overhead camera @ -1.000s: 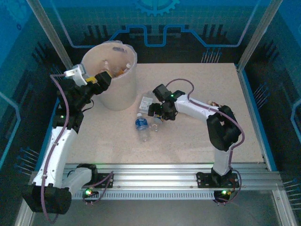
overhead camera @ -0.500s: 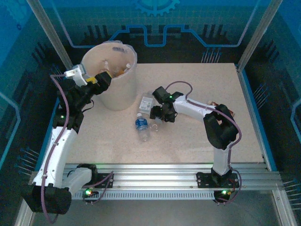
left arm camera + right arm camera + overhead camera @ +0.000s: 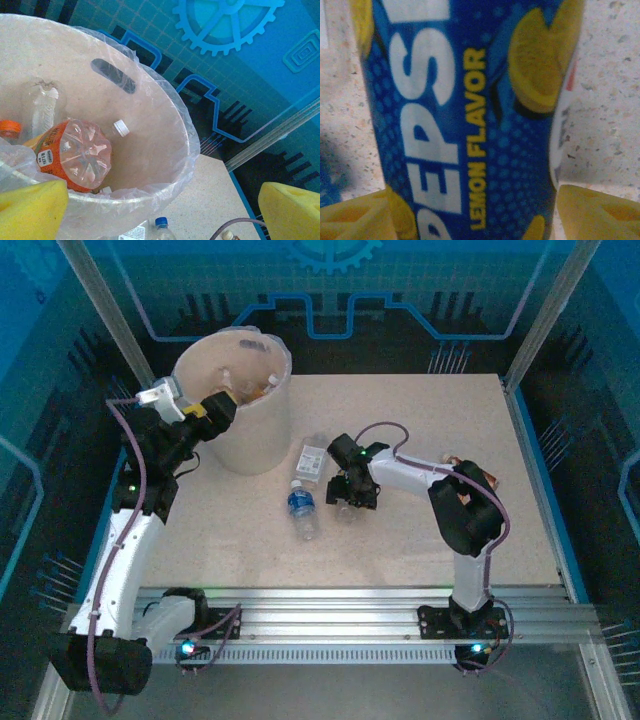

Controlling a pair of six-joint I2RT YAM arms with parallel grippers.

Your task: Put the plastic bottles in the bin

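A blue-labelled Pepsi bottle (image 3: 470, 115) lies on the table between my right gripper's (image 3: 477, 215) yellow fingers (image 3: 600, 212), which are still closing on both its sides. From above, that right gripper (image 3: 347, 502) sits low at the table's middle. Beside it lie a clear bottle with a white label (image 3: 312, 456) and a blue-labelled bottle (image 3: 301, 510). My left gripper (image 3: 215, 405) hovers open over the near rim of the bin (image 3: 250, 445), holding nothing. Inside the bin (image 3: 190, 145) lie an orange-labelled bottle (image 3: 75, 155) and a clear bottle (image 3: 42, 107).
A blue-capped bottle (image 3: 161, 222) shows just past the bin's rim in the left wrist view. Another small bottle (image 3: 470, 472) lies behind the right arm's elbow. Metal posts and blue panels enclose the table (image 3: 430, 530).
My right gripper has come down toward the near side onto the Pepsi bottle and its jaws have narrowed around it. The left arm has stayed still.
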